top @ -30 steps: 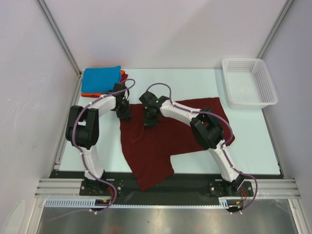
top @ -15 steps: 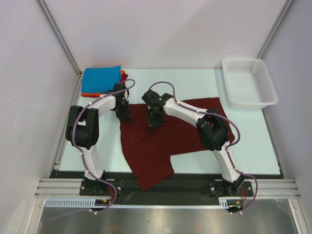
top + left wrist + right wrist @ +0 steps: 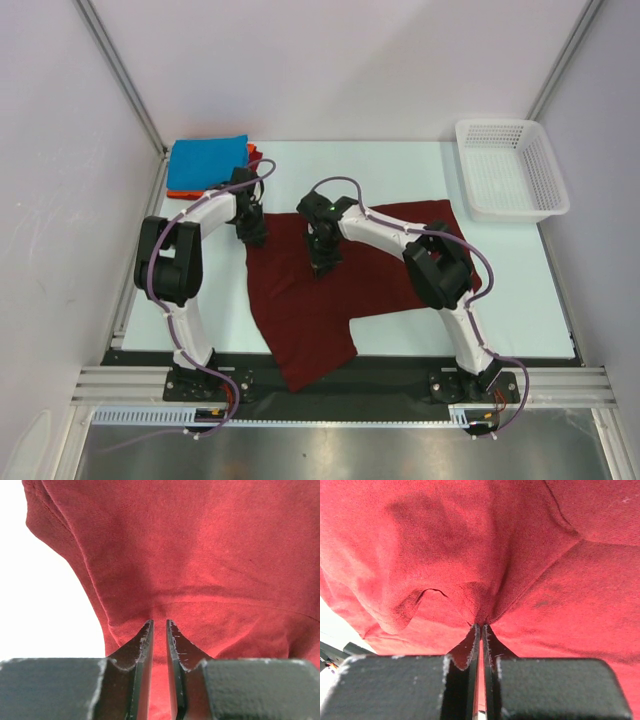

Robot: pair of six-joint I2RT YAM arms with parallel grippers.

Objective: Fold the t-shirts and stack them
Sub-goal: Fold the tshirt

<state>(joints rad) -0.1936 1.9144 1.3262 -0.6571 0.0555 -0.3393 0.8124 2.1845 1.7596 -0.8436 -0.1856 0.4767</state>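
Note:
The dark maroon t-shirt [image 3: 340, 290] lies spread on the pale table, one part hanging over the near edge. My left gripper [image 3: 252, 235] sits at the shirt's far left corner. In the left wrist view its jaws [image 3: 160, 622] stand almost together, with the maroon cloth [image 3: 200, 555] running between them. My right gripper [image 3: 325, 262] is on the shirt's upper middle. It [image 3: 480, 626] is shut on a pinch of the fabric [image 3: 470, 540], and creases fan out from its tips. A folded bright blue t-shirt [image 3: 207, 162] lies on an orange-red one [image 3: 182, 193] at the back left.
A white mesh basket [image 3: 510, 168] stands at the back right corner of the table [image 3: 400, 165]. White walls and slanted metal posts [image 3: 120, 75] close in the back and sides. The folded pile is just behind the left gripper.
My right gripper has moved right and toward the near edge, dragging its pinch of maroon cloth along. The left gripper has stayed at the shirt's corner.

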